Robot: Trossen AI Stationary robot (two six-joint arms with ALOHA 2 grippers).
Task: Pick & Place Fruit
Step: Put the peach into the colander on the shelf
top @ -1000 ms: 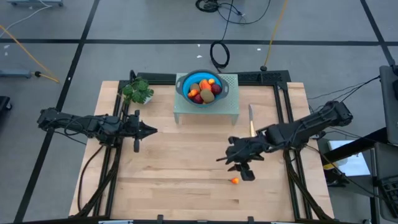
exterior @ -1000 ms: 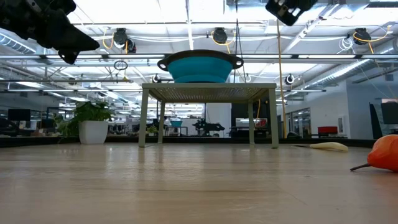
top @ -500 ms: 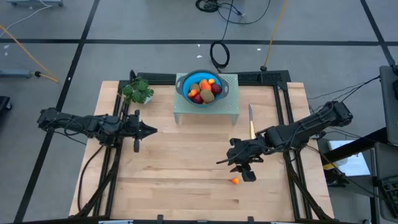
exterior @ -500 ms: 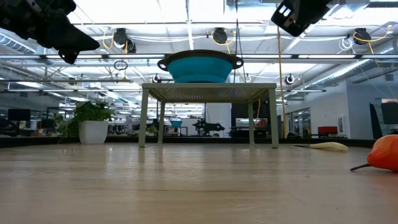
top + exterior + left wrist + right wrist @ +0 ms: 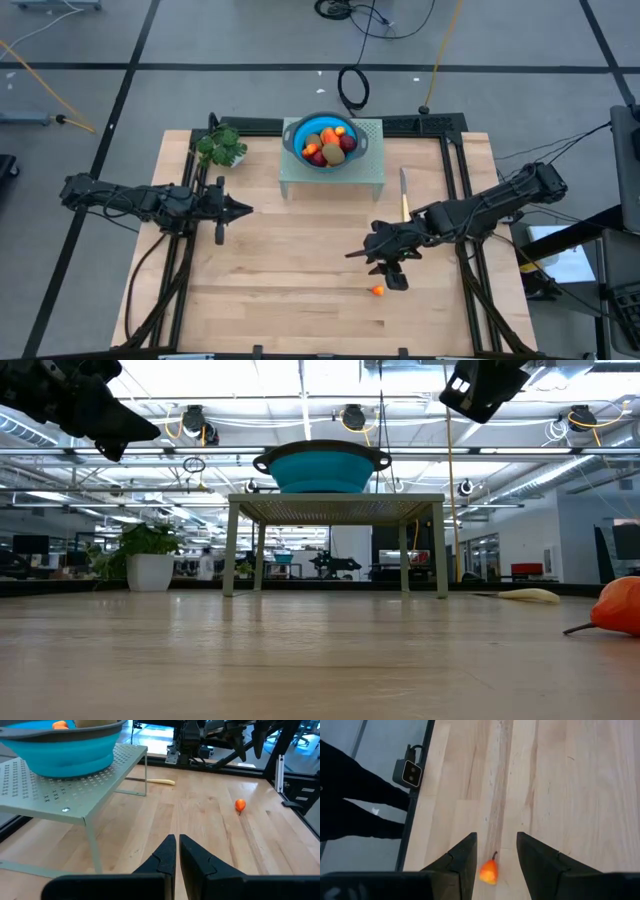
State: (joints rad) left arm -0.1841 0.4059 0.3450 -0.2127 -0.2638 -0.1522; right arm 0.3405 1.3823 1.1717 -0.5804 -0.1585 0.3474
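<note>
A tiny orange-red fruit [image 5: 489, 871] with a dark stem is seen on the pale wood desk [image 5: 290, 280], directly below the right end effector [image 5: 493, 851], framed between its spread fingers and not touched. More fruit [image 5: 328, 144], orange, red and brown, is piled in a blue bowl [image 5: 296, 133] on a perforated stand [image 5: 367, 168], well beyond that end effector. The left end effector [image 5: 176, 851] is held clenched and empty above the desk, the stand just ahead of it. Bright ceiling lights are seen behind.
</note>
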